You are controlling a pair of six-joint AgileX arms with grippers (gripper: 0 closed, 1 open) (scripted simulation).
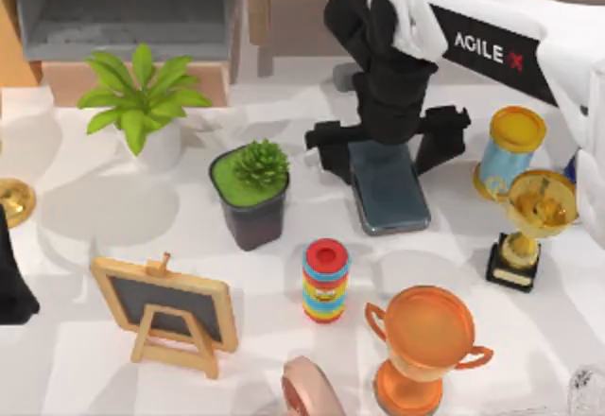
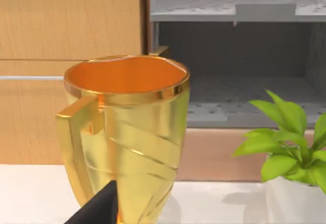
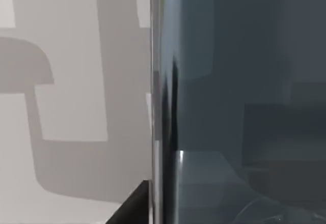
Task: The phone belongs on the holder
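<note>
The phone (image 1: 392, 194), a dark grey-blue glossy slab, lies flat on the white table right of centre. My right gripper (image 1: 383, 147) hangs over its far end and is open, with one black finger on each side of the slab. In the right wrist view the phone (image 3: 239, 102) is very close, its long edge running up the frame. A pink curved piece (image 1: 307, 390) is cut off by the bottom edge of the top view; I cannot tell whether it is the holder. My left arm (image 1: 9, 279) is parked at the left edge, facing a gold cup (image 2: 125, 137).
A dark pot with a succulent (image 1: 250, 194) stands left of the phone. In front are a striped ring stack (image 1: 326, 281) and an orange trophy (image 1: 425, 345). A gold trophy and a blue hourglass with yellow ends stand right. A chalkboard easel (image 1: 170, 307) and a leafy plant (image 1: 142, 104) occupy the left.
</note>
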